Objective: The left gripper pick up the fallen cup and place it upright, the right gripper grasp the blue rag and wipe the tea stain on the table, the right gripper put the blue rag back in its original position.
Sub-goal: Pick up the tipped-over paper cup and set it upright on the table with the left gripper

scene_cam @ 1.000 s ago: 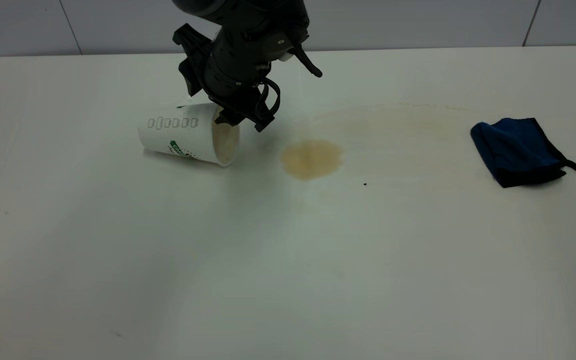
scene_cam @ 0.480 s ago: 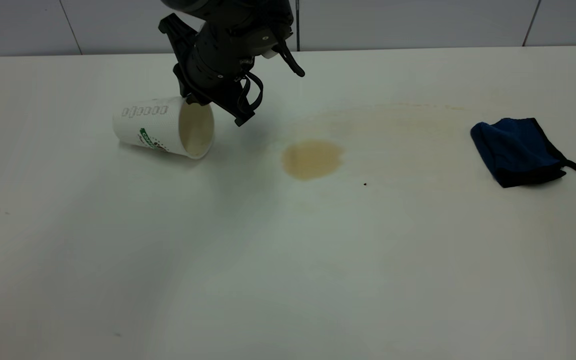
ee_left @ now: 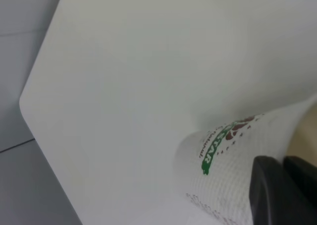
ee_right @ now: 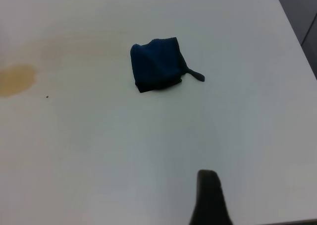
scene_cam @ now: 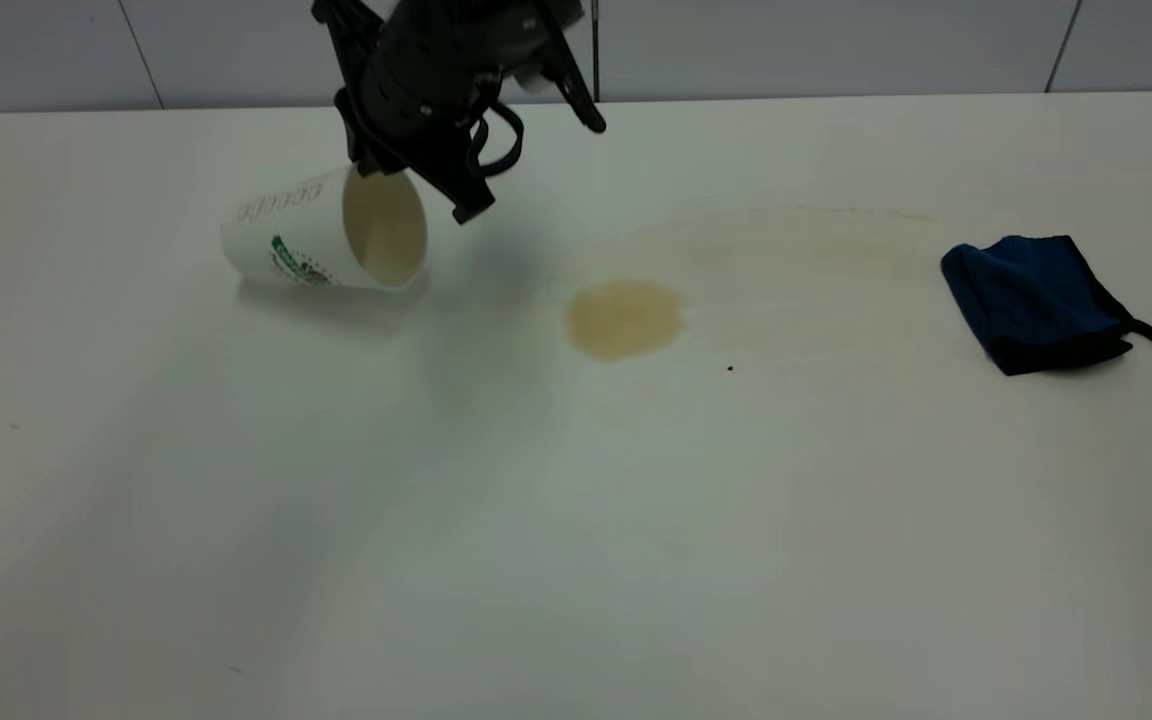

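We see the cup [scene_cam: 321,243] on the left half of the table [scene_cam: 576,520], tilted, with its mouth turned toward the middle of the table and a little upward. Its inside is cream-coloured and we see no liquid in it. The bottom edge of the cup seems to be near or on the surface, but we cannot tell if it touches.

The left gripper [scene_cam: 406,170] comes down from above, leaning, and it is closed on the rim of the cup at the upper side of the mouth. In the left wrist view a black fingertip [ee_left: 270,193] lies against the outer dotted wall of the cup [ee_left: 237,170], near the green logo.

The tea stain [scene_cam: 624,318] is a light brown oval to the right of the cup, well apart from it. The blue rag [scene_cam: 1031,300] lies crumpled near the right edge, its black strap pointing outward.

The right gripper [ee_right: 210,200] hovers above the table, away from the blue rag [ee_right: 156,64]; only one finger shows, so we cannot tell how far it is open.
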`<state>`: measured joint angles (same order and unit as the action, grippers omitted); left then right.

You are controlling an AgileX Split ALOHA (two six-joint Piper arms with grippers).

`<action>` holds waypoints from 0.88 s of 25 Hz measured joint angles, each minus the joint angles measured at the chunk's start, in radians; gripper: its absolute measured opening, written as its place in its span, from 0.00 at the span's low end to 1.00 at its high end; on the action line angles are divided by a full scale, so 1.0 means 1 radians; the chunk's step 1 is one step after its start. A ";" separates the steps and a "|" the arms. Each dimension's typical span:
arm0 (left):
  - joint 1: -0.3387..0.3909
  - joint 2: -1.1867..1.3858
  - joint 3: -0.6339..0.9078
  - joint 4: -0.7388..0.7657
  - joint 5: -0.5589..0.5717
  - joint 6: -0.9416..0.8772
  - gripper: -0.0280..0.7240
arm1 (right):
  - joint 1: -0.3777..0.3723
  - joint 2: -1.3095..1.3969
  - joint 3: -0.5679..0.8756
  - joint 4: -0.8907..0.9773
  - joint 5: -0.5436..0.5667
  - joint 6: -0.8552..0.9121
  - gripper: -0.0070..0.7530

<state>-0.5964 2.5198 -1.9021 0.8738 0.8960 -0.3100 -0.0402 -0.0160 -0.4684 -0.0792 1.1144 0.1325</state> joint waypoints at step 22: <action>0.325 -0.266 0.000 -1.052 -0.064 0.835 0.06 | 0.000 0.000 0.000 0.000 0.000 0.000 0.77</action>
<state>-0.2717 2.2534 -1.9021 -0.1785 0.8320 0.5250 -0.0402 -0.0160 -0.4684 -0.0792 1.1144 0.1325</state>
